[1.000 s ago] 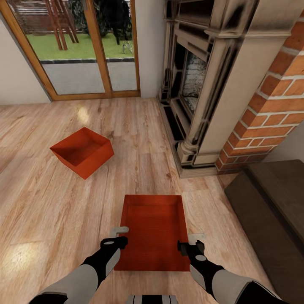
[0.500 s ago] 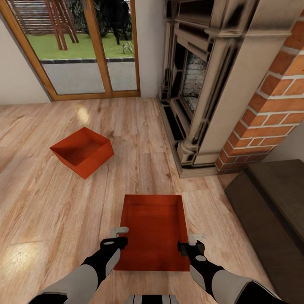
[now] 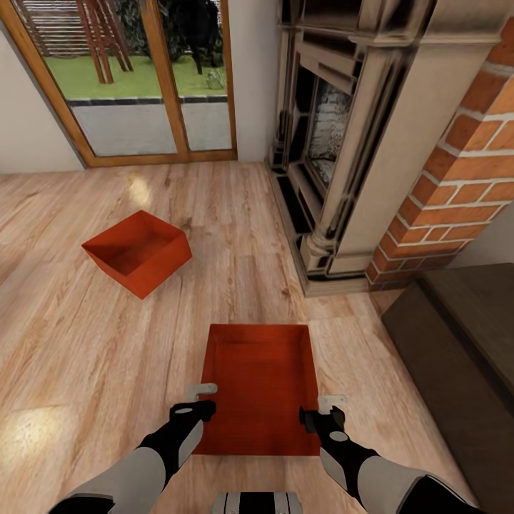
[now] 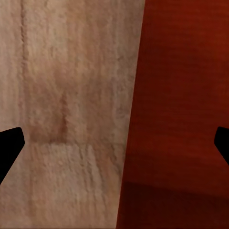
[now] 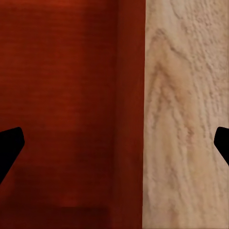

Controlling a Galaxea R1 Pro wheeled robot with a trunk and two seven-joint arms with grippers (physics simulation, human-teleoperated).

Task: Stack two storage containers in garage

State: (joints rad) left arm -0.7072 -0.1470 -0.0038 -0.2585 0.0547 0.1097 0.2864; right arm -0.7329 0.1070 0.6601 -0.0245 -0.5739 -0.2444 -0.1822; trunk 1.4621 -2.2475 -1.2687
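Orange-red, the near storage container (image 3: 260, 389) lay on the light wood-plank floor (image 3: 86, 371) of the living room, straight ahead of the robot. The left gripper (image 3: 202, 398) stood over its left wall and the right gripper (image 3: 323, 409) over its right wall, each with fingers spread wide, one inside the wall and one outside. The second storage container (image 3: 137, 251) sat well apart, toward the glass doors (image 3: 143, 78), left of the brick fireplace (image 3: 400, 143).
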